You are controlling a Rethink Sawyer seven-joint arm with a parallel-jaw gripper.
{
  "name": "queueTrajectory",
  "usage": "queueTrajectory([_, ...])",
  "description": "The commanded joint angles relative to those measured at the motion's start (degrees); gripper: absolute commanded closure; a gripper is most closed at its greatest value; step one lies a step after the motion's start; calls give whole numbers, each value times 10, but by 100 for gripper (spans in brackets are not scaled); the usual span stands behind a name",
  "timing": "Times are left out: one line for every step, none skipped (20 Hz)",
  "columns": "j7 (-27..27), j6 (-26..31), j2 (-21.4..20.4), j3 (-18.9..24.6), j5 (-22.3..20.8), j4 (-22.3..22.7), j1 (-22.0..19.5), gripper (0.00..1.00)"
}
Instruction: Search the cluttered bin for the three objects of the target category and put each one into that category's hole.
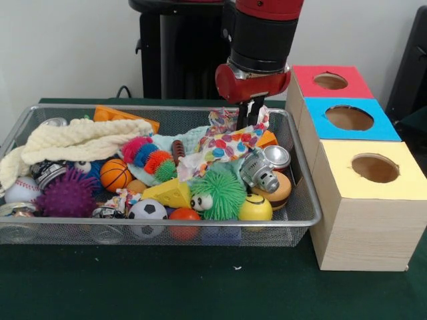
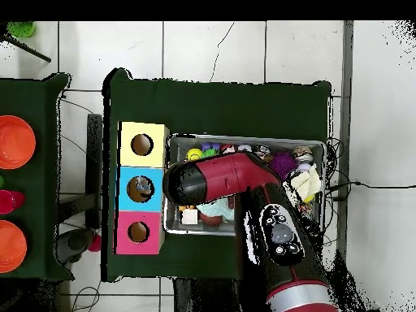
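Front, tool [image 1: 248, 115]: above the wire bin's [image 1: 303, 200] right part, fingers against a spotted cloth [image 1: 223, 147]; can't tell whether they grip.
Front, boxes: red [image 1: 331, 81], blue [image 1: 349, 118], yellow [image 1: 375, 168], beside the bin.
Overhead, arm [image 2: 244, 195]: covers the bin's box-side end.

Red arm [image 2: 244, 191] over wire bin [image 2: 248, 140]; yellow, blue, pink boxes [image 2: 142, 188] beside bin.

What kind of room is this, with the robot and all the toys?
Probably a robot lab. A red robot arm reaches over a wire bin of toys, three coloured boxes with holes stand beside it, and cables run over a tiled floor.
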Motion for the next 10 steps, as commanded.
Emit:
queueTrajectory([-18, 79, -3, 4, -3, 15, -10, 100])
queueTrajectory([-27, 78, -7, 2, -14, 11, -9, 100])
queueTrajectory([-39, 83, -12, -1, -25, 6, -9, 100])
queueTrajectory([-51, 88, -18, -3, -36, 2, -8, 100])
queueTrajectory([-58, 88, -22, -3, -41, 1, -12, 100])
queueTrajectory([-65, 88, -26, -2, -46, 1, -15, 100])
queueTrajectory([-75, 91, -28, -2, -54, -3, -17, 100])
queueTrajectory([-86, 93, -30, -1, -62, -8, -20, 100])
queueTrajectory([-93, 93, -30, 0, -69, -11, -22, 100])
queueTrajectory([-100, 91, -31, 1, -75, -14, -26, 100])
